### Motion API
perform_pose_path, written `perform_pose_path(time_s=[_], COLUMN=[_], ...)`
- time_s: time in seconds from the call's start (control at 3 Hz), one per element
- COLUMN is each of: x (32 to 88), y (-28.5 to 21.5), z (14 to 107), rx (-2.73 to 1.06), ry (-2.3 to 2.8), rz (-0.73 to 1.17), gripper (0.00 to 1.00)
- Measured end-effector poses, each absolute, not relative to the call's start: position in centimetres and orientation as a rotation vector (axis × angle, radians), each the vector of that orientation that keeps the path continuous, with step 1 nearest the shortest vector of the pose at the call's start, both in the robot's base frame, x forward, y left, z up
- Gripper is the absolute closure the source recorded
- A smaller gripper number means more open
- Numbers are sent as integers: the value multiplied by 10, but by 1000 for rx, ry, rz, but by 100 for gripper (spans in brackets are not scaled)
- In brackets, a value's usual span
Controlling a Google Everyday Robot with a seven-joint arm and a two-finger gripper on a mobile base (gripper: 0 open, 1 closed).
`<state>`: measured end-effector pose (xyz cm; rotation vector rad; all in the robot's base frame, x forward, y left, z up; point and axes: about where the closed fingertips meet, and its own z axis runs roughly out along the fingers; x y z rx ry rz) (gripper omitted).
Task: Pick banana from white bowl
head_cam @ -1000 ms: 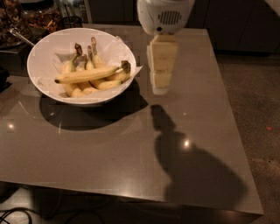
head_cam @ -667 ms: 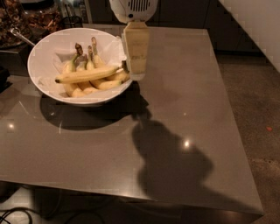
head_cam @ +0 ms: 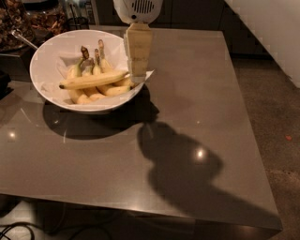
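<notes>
The white bowl (head_cam: 47,51) stands at the table's back left, lined with crumpled white paper. The banana (head_cam: 93,80) lies across the top of the pile, nearly straight, its small dark tip to the left. Its right end is hidden behind my gripper (head_cam: 138,75). Shorter curved bananas (head_cam: 79,96) with upright brown-green stems (head_cam: 85,52) lie under and behind it. My gripper hangs down from its white wrist (head_cam: 138,9) over the bowl's right rim, its tip at the banana's right end.
The grey table (head_cam: 197,93) stretches right and forward of the bowl, its right edge meeting the speckled floor (head_cam: 276,140). Dark clutter (head_cam: 28,18) and a metal handle (head_cam: 21,40) sit behind the bowl at the back left. The arm's shadow (head_cam: 183,164) falls mid-table.
My gripper has moved left, from over the table right of the bowl to the bowl's right rim, over the banana's right end. The bananas have not moved.
</notes>
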<state>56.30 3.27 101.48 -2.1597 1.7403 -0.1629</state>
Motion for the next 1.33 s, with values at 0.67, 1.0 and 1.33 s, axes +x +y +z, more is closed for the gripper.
perform_pose_path(time_s=[0.67, 1.0, 1.33], x=[609, 627, 640], y=[47, 55, 76], z=[978, 959, 944], rx=[-2169, -2181, -2218], ry=[1816, 1850, 1842], rz=[-24, 15, 33], gripper=[28, 31, 30])
